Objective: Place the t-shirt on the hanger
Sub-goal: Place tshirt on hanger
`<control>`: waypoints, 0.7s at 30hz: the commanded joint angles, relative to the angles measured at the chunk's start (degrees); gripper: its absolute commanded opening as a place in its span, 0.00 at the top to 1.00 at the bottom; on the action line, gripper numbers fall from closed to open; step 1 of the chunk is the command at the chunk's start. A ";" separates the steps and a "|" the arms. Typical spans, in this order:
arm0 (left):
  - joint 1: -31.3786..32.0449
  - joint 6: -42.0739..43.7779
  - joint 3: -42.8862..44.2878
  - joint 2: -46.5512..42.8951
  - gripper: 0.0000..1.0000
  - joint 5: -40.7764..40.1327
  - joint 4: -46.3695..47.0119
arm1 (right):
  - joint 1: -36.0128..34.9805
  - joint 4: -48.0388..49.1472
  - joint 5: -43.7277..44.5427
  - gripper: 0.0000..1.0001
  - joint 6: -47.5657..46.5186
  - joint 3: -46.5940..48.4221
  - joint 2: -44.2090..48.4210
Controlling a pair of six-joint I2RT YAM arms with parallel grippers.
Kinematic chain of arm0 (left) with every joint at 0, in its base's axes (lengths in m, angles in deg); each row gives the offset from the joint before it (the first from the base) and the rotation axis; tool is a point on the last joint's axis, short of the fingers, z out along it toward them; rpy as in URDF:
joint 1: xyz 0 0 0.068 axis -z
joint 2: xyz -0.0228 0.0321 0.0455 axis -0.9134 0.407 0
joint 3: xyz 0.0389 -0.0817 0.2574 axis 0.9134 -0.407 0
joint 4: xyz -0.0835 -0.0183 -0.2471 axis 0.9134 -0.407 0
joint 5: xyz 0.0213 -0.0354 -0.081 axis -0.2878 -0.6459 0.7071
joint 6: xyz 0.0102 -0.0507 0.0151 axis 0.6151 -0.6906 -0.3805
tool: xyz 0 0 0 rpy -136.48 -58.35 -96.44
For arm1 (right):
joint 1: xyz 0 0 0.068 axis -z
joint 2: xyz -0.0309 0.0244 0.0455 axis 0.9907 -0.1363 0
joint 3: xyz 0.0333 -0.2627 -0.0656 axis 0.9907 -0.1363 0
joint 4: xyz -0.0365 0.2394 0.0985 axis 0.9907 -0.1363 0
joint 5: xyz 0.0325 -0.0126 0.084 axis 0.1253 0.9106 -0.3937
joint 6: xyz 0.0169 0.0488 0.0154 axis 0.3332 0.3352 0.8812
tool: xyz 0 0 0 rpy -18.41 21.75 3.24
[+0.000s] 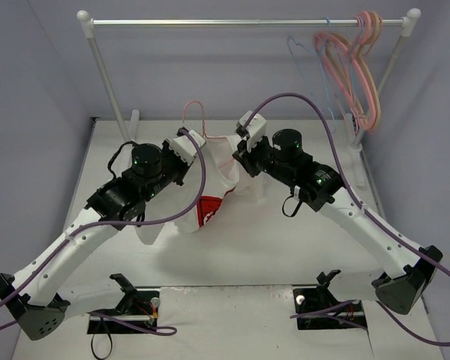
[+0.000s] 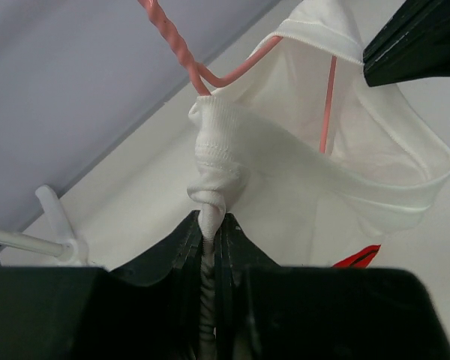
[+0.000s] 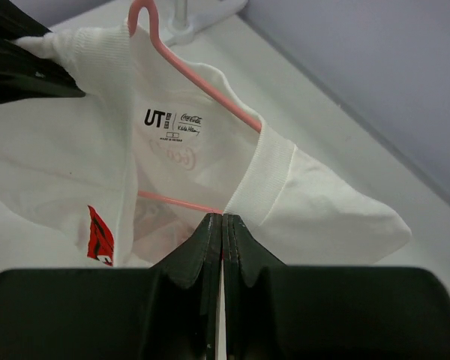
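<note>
The white t-shirt (image 1: pixel 223 182) hangs between my two grippers above the table, its red print (image 1: pixel 208 211) facing down and forward. The pinkish-red wire hanger (image 1: pixel 197 112) sits inside the neck opening, with its hook sticking up behind the collar. My left gripper (image 2: pixel 212 219) is shut on a bunched twist of the collar (image 2: pixel 214 161), just below the hanger's twisted neck (image 2: pixel 176 45). On the opposite side my right gripper (image 3: pixel 223 218) is shut at the ribbed collar edge (image 3: pixel 262 176), where the hanger's lower wire (image 3: pixel 176 201) runs into the tips. Whether the wire is pinched too is hidden.
A white clothes rail (image 1: pixel 247 22) spans the back of the table. A bunch of pink and peach hangers (image 1: pixel 360 71) and a thin pale blue one (image 1: pixel 298 52) hang at its right end. The rail's left post (image 1: pixel 109 82) stands behind my left arm.
</note>
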 commanded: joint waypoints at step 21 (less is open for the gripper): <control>0.01 -6.38 -29.30 -17.39 1.00 10.70 37.83 | -0.12 -3.00 -5.93 0.56 -0.94 0.52 3.23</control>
